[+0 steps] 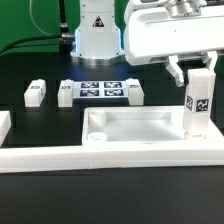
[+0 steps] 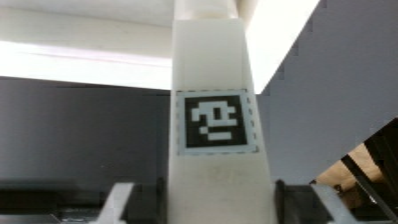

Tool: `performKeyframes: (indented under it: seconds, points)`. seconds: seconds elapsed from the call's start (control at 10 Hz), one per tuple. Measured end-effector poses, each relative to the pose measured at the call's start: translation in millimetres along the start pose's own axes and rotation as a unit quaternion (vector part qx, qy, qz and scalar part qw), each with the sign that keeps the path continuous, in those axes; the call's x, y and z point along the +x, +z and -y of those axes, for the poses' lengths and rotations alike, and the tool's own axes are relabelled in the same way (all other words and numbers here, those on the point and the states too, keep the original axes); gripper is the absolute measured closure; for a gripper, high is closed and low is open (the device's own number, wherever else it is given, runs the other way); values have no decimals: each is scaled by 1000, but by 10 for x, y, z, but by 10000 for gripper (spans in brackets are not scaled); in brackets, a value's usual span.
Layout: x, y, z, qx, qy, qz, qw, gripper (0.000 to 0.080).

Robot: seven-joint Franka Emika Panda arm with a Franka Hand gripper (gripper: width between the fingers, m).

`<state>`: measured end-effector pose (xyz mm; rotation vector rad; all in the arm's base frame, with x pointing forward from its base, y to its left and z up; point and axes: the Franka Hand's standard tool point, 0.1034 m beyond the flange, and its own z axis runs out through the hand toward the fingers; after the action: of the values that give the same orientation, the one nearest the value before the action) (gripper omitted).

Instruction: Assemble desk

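Your gripper [image 1: 195,72] is at the exterior view's right, its jaws partly closed and clamped on the two sides of a leg block [image 1: 199,103], which it holds upright with the black-and-white tag facing the camera. In the wrist view the same leg block [image 2: 214,110] fills the middle, tag square on, and a finger [image 2: 121,200] presses against each flank, so the gripper [image 2: 201,200] has a firm hold. The leg's lower end sits at the right end of the tabletop [image 1: 100,137], by its corner; you cannot tell from here whether it touches the rim or hangs just clear. The tabletop lies open side up in the middle of the black table [image 1: 40,200], just behind the long white border rail [image 1: 110,157] on the near side. Farther back, the marker board [image 1: 95,90] lies flat, with a second leg block [image 1: 35,93] well to its left and a third leg block [image 1: 135,92] just beside its right edge.
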<state>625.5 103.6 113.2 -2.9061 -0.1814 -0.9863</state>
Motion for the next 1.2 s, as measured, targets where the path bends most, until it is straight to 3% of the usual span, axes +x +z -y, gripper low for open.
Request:
performKeyframes:
  seconds: [0.1, 0.3, 0.4, 0.5, 1.0, 1.2]
  points:
    - [-5, 5, 1, 0, 0, 2, 1000, 512]
    - [-17, 10, 1, 0, 0, 4, 1000, 268]
    - [-21, 13, 1, 0, 0, 5, 1000, 268]
    - [-23, 14, 1, 1, 0, 5, 1000, 174]
    - [-29, 19, 2, 1, 0, 7, 1000, 150]
    - [124, -11, 33, 7, 0, 21, 1000, 150]
